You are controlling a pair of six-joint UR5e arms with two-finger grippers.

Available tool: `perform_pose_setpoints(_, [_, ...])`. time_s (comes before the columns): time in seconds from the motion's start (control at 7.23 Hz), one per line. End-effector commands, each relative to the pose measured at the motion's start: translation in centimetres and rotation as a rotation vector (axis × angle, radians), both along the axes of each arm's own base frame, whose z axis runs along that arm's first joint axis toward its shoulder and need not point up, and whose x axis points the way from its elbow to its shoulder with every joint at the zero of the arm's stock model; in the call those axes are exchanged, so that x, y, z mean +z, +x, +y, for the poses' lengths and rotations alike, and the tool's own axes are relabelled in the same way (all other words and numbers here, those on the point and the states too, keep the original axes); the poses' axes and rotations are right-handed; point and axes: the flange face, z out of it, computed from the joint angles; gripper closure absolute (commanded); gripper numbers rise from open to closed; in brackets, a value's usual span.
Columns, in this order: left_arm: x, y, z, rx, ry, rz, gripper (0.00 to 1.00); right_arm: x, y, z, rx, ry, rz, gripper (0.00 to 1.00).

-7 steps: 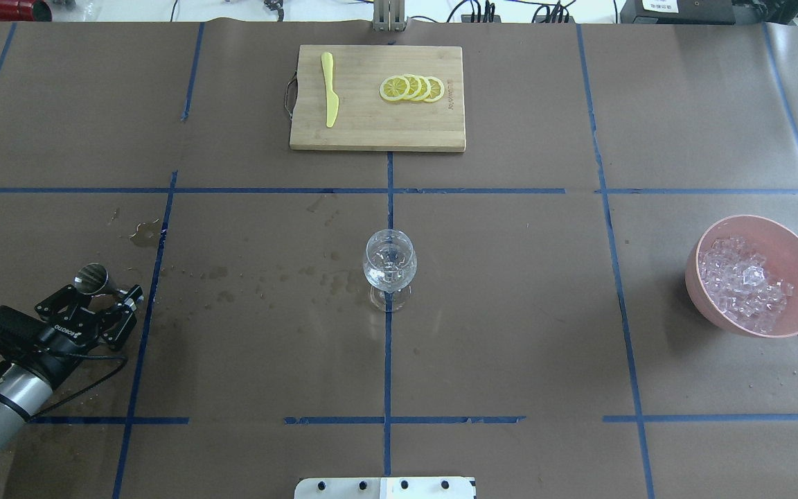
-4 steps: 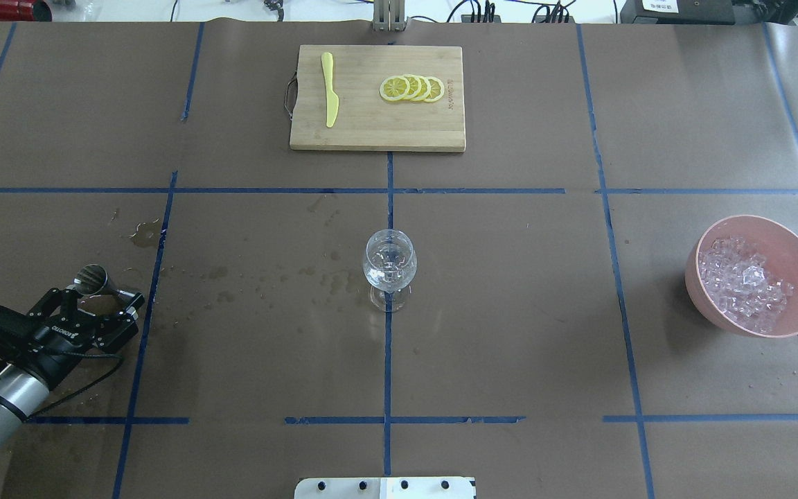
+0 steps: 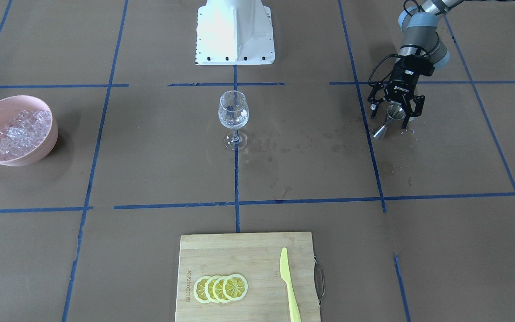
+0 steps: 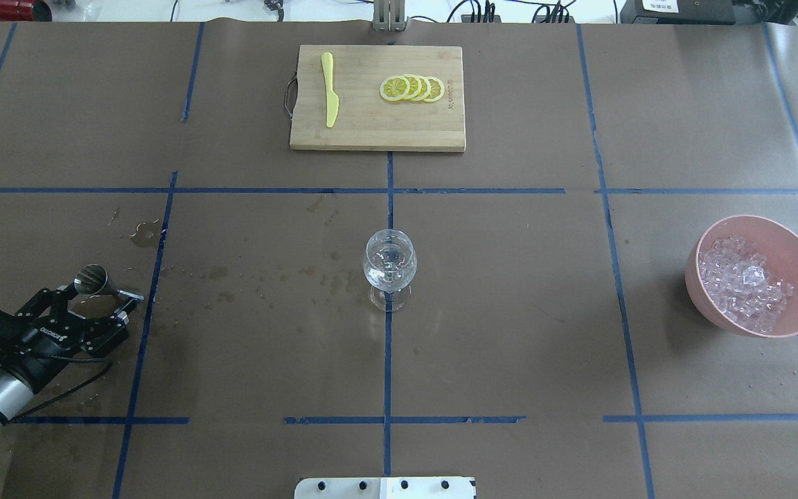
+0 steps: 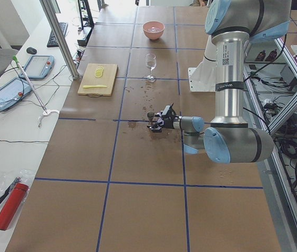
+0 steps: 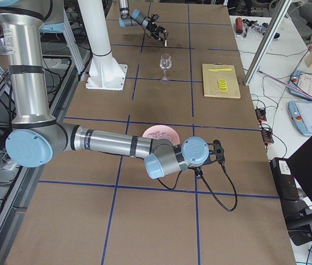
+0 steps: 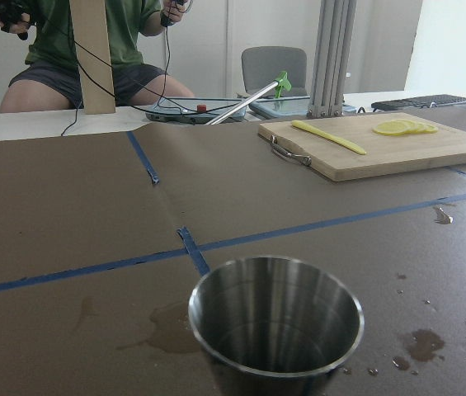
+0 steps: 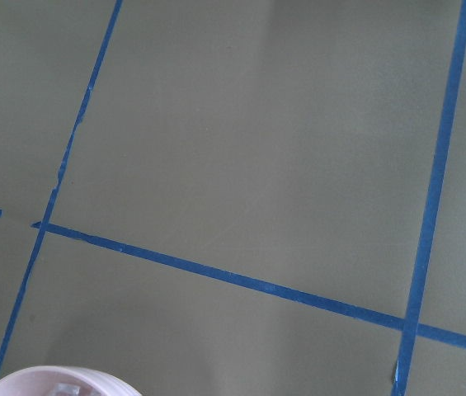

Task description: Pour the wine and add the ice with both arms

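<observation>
A steel jigger [image 4: 92, 280] [image 3: 390, 117] [image 7: 275, 320] stands upright on the brown table at the robot's left. My left gripper [image 4: 94, 308] [image 3: 392, 117] is open, its fingers either side of the jigger and apart from it. The clear wine glass [image 4: 390, 267] [image 3: 233, 112] [image 6: 165, 62] stands at the table's middle. Ice [image 4: 742, 284] [image 3: 19, 132] fills a pink bowl [image 4: 790, 251] [image 3: 38, 150] [image 6: 158, 132] [image 8: 59, 381] at the robot's right. My right gripper [image 6: 217, 149] hovers beside that bowl; whether it is open or shut I cannot tell. Wine itself is out of view.
A wooden cutting board [image 4: 371, 132] [image 3: 239, 250] with lemon slices [image 4: 411, 89] and a yellow knife [image 4: 330, 90] lies at the far side. Wet spots [image 4: 330, 281] mark the paper between jigger and glass. A seated person [image 7: 92, 49] is beyond the table.
My left gripper has opened and begun to draw back toward the robot and to the left, away from the jigger. The jigger stays standing where it was.
</observation>
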Motion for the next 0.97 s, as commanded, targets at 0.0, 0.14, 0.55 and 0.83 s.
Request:
perform_pose_setpoints(0.0, [-0.2, -2.5, 1.1, 0.095, -0.009, -0.054, 0.0, 0.2, 0.0, 0.1, 0.0, -0.003, 0.0, 0.0])
perform_pose_setpoints(0.14, [0.3, -2.9, 1.6, 0.159, -0.02, -0.073, 0.0, 0.3, 0.0, 0.1, -0.001, -0.004, -0.001, 0.0])
perform_pose_setpoints(0.55, [0.6, -8.4, 3.5, 0.292, -0.052, -0.127, 0.0, 0.3, 0.0, 0.1, -0.004, 0.002, 0.0, 0.0])
perform_pose_setpoints(0.83, [1.8, -10.9, 1.9, 0.277, -0.082, -0.147, 0.0, 0.7, 0.0, 0.4, -0.004, -0.007, -0.002, 0.0])
